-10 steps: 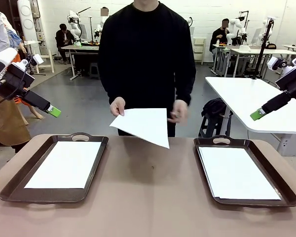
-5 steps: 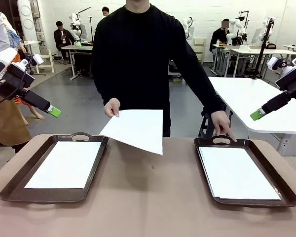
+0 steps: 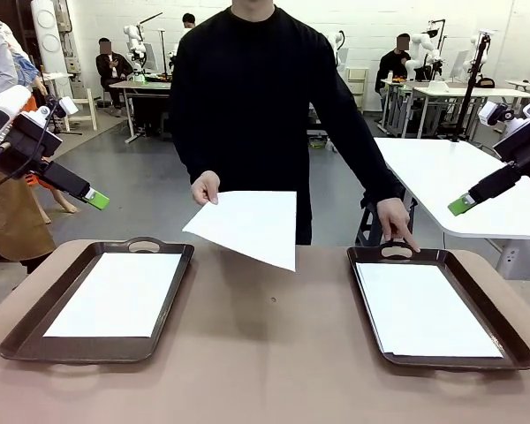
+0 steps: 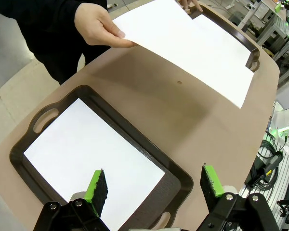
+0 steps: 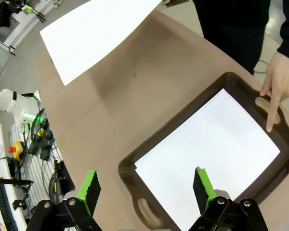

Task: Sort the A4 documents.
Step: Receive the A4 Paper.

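**Person points to the right tray: sheet wants placing there**

While both my claws hang idle, the left gripper spread wide above the left tray and the right gripper equally wide above the right tray, the person has made the call. A second ago both hands held the loose sheet; now one hand alone holds it up between the trays, and the other hand touches the right tray's far handle. Each tray already holds paper. I judge the right arm should take it.
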Motion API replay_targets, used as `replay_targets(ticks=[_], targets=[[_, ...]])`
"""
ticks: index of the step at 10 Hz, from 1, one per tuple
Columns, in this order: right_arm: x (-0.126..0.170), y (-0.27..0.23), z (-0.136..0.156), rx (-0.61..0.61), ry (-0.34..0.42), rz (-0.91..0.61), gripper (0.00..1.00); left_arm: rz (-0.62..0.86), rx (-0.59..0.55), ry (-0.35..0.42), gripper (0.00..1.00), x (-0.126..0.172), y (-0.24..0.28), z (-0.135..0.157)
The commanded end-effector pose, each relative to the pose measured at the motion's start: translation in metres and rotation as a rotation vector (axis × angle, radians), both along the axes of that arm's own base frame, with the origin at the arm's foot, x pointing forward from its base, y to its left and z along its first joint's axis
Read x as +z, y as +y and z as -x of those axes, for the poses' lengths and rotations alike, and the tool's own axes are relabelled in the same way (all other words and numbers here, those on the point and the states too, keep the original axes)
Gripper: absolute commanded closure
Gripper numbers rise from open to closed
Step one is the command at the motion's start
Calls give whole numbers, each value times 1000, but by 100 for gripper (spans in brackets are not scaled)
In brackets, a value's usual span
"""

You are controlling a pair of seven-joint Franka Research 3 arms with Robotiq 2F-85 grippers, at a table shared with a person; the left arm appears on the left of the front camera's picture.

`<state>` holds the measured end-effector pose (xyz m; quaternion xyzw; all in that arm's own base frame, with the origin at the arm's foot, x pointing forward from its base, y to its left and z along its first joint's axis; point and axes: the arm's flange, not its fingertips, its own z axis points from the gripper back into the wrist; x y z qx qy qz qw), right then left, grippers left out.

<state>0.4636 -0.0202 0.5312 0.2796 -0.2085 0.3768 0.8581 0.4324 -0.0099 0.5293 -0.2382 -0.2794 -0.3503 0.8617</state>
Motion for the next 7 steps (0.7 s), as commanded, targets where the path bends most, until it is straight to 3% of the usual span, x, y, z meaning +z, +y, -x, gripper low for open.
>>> replay_targets(ticks=[1, 4, 7], targets=[[0, 1, 0, -3, -4, -1, 0, -2, -4, -3, 0, 0, 0, 0], [0, 0, 0, 0, 0, 0, 0, -2, -4, -3, 0, 0, 0, 0], [-31, 14, -19, -41, 166, -179, 0, -2, -4, -3, 0, 0, 0, 0]])
